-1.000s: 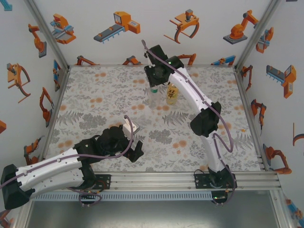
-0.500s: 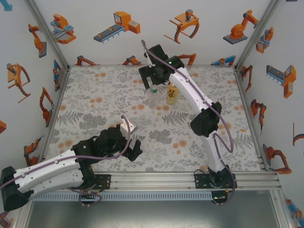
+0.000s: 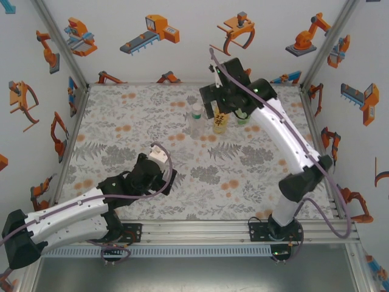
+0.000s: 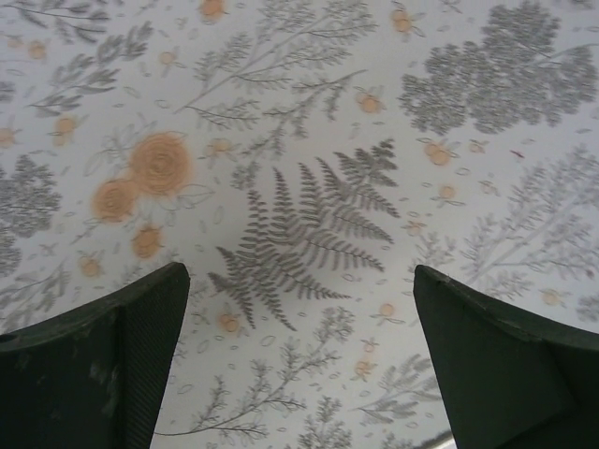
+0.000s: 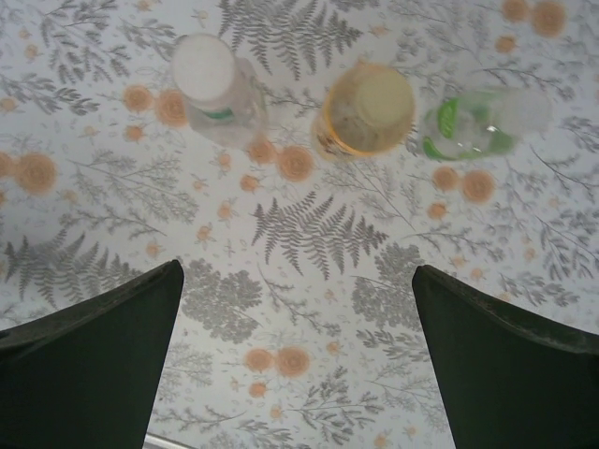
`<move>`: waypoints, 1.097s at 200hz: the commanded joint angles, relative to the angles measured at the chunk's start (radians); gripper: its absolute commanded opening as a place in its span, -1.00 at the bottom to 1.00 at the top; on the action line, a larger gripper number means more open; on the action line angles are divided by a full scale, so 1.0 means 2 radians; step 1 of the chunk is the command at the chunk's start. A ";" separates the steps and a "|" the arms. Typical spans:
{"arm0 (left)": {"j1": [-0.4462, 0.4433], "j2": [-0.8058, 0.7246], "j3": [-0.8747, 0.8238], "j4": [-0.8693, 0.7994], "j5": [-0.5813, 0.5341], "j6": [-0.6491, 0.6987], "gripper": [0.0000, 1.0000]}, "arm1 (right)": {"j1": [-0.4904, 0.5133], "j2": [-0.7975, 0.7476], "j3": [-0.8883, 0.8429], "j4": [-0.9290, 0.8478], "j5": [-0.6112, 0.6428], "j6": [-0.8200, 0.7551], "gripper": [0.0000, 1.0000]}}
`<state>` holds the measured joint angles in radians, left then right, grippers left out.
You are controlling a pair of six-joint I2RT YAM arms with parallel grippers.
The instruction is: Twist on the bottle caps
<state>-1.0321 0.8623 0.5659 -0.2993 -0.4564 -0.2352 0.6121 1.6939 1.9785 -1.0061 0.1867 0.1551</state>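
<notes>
Since the right fingers [image 5: 94, 365] just let go and lifted, they hang wide over the surface [image 5: 309, 393] | left fingers [image 4: 94, 374] wide, empty | clear bottle [image 5: 225, 108] 11 o'clock, amber bottle [image 5: 367, 110] 12, green bottle [image 5: 473, 126] 1 | caps seemingly on; task likely complete

From above, the right arm [image 3: 285, 131] hides most of the green bottle [image 3: 243, 120]. Seen from the right wrist, the clear bottle [image 5: 217, 94], amber bottle [image 5: 367, 112] and green bottle are blurred, so how tightly their caps [image 5: 203, 65] sit cannot be told. The bottom edge cuts off the fingers of the right pincer [image 5: 297, 271] and left pincer [image 4: 299, 271].
</notes>
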 commanded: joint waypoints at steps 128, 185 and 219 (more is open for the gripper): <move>0.308 0.009 -0.132 0.237 -0.036 0.143 0.94 | -0.205 -0.257 -0.666 0.455 0.047 -0.070 0.99; 0.363 0.116 -0.136 0.383 0.023 0.140 0.94 | -0.253 -0.229 -0.769 0.646 0.026 -0.067 0.99; 0.384 0.182 -0.126 0.461 0.096 0.172 0.95 | -0.261 -0.217 -0.792 0.738 0.033 -0.084 0.99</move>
<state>-0.2901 1.1667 0.2749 0.4400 -0.3847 0.0517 0.1066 1.2442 0.4152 0.2348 0.2619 0.0216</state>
